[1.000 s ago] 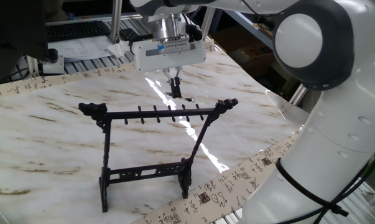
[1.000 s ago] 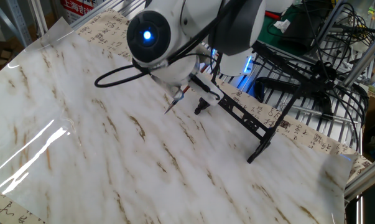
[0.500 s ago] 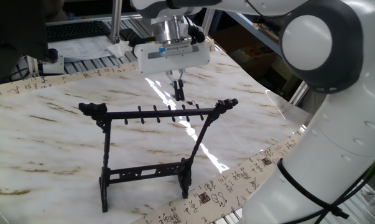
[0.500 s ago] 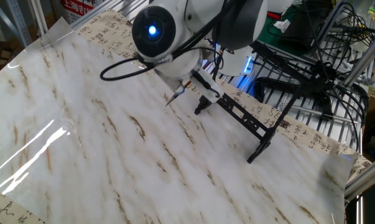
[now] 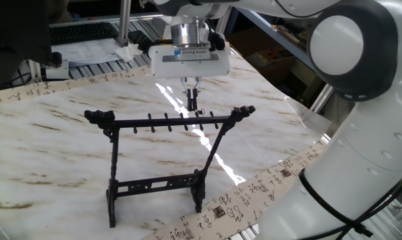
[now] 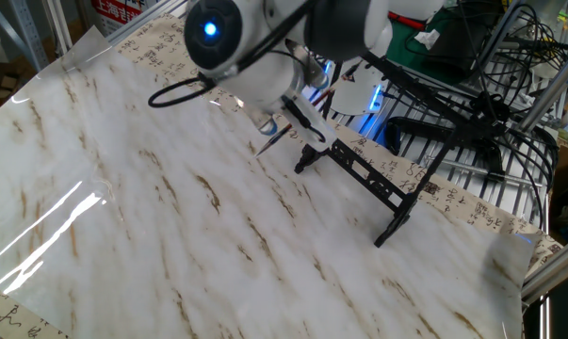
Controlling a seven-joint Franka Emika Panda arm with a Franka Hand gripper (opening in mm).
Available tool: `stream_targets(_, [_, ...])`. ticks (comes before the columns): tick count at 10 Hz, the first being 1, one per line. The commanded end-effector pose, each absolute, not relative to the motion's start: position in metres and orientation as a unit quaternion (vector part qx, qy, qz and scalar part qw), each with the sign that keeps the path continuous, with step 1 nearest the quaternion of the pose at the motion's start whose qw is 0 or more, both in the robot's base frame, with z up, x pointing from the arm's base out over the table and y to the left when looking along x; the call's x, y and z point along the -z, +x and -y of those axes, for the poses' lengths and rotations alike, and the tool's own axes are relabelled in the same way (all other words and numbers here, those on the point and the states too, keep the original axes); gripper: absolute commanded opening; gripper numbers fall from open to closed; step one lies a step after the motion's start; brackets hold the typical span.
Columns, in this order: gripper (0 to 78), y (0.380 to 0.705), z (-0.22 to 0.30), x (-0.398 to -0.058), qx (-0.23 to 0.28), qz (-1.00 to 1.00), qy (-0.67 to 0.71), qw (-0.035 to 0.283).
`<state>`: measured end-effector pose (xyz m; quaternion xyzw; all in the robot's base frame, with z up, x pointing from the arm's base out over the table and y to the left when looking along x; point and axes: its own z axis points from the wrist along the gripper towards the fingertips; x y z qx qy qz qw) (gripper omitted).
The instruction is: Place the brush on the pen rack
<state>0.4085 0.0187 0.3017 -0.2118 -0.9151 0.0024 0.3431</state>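
Observation:
The black pen rack [image 5: 167, 123] stands upright in the middle of the marble table, its pegged top bar running left to right; in the other fixed view the pen rack [image 6: 376, 182] is seen end-on. My gripper [image 5: 191, 87] hangs just behind the bar's right half, fingers pointing down and shut on the brush [image 5: 192, 100]. The thin reddish-brown brush [image 6: 273, 139] slants down from under the wrist, its tip well above the table. The arm hides most of the fingers in that view.
My own white arm [image 5: 361, 133] fills the right side. A keyboard [image 5: 81, 32] and papers [image 5: 87, 51] lie beyond the far table edge. Black wire frames and cables [image 6: 472, 104] crowd the space behind the rack. A calligraphy-printed cloth [image 5: 254, 193] borders the table.
The gripper has moved a little to the right with the brush, staying behind the rack's top bar. The rack has not moved.

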Motion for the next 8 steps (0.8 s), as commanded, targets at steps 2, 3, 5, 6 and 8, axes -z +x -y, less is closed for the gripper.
stream_targets(2, [1.1, 0.4030, -0.0219, -0.3033, -0.020, 0.919, -0.203, 0.337])
stream_targets(3, [1.1, 0.4029, -0.0220, -0.3032, -0.031, 0.921, -0.196, 0.337])
stream_targets(5, [1.1, 0.4027, -0.0220, -0.3030, -0.048, 0.922, -0.195, 0.332])
stream_targets(6, [1.1, 0.4028, -0.0221, -0.3030, -0.054, 0.923, -0.198, 0.327])
stream_targets(8, [1.1, 0.4027, -0.0223, -0.3029, -0.053, 0.921, -0.208, 0.323])
